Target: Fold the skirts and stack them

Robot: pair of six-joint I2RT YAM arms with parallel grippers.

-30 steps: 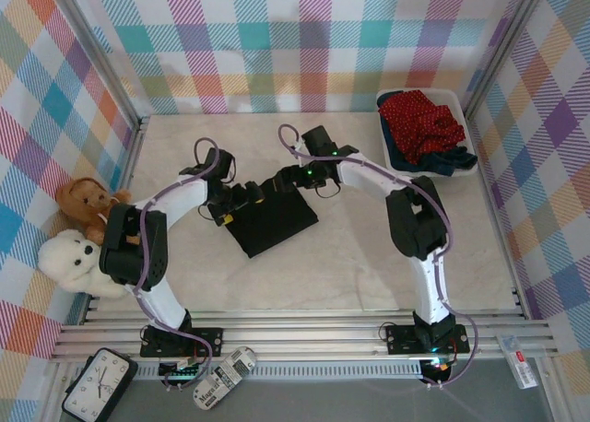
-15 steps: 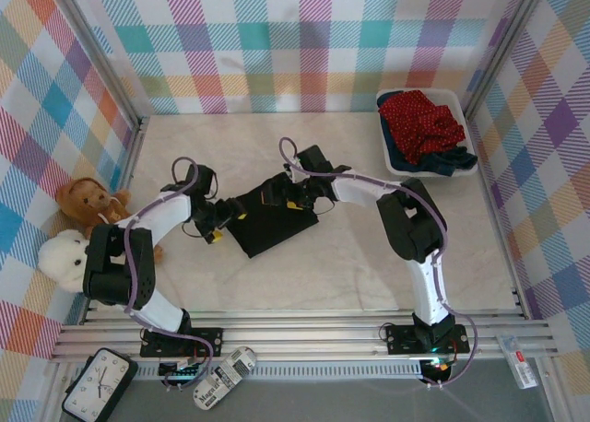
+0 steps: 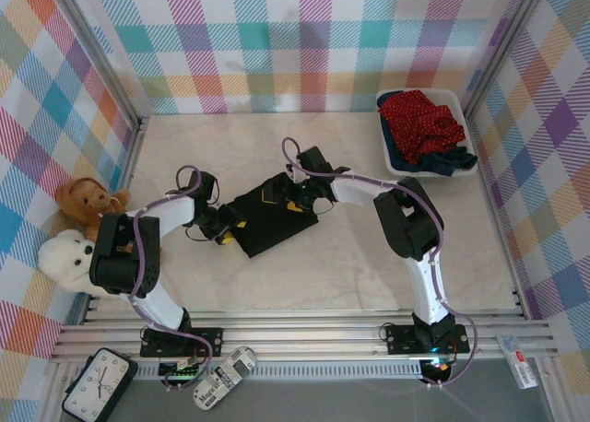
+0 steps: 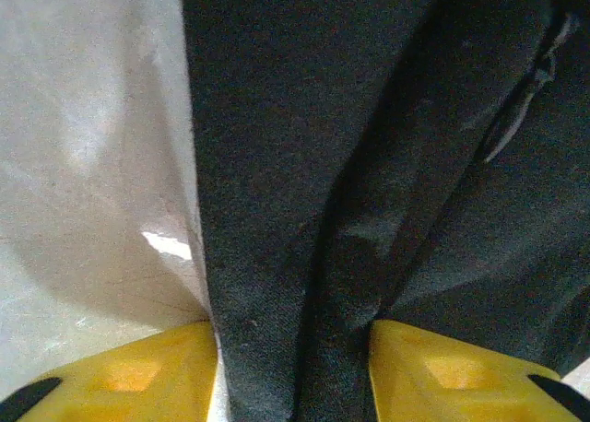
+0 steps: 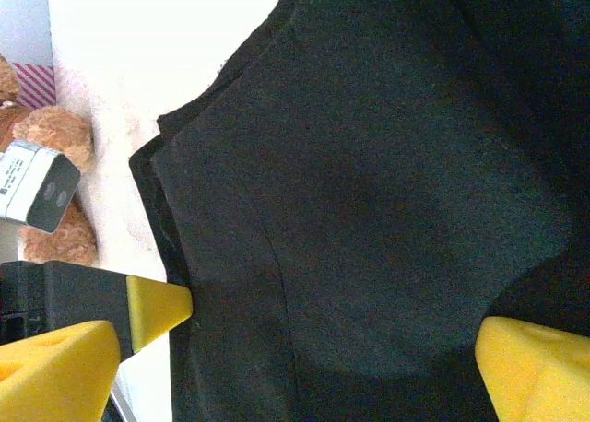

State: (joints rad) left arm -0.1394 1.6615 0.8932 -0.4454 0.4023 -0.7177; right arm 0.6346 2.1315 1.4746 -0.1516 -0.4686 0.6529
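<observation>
my left gripper (image 3: 229, 230) is down at the left edge of the black skirt (image 3: 275, 217). in its wrist view the yellow fingertips (image 4: 138, 380) stand about half apart with a ridge of the cloth bunched up between them. honestly can't tell if that's a real pinch or if the fabric is just sitting in the gap. my right gripper (image 3: 297, 201) is over the far edge of the same skirt, jaws spread wide, holding nothing.

the skirt lies roughly mid table (image 3: 369, 265), a bit toward the left edge, turned at a slant and looking partly folded. the red skirt (image 3: 419, 123) is heaped in the white basket (image 3: 392, 164) at the far right corner, with something dark blue poking out under it.

handling guess: this thing is light, soft and totally limp, so it'll sag and drape from wherever i grab it and won't hold a shape by itself. in the right wrist view i can see two layers with stepped edges (image 5: 175, 164), and i'd expect those to slide over each other. so i'd pinch right at an edge or corner and catch every layer, one hold per gripper and spread well apart, so the fold line comes out straight. grabbing a ridge in the middle probably just drags up a wrinkle.
</observation>
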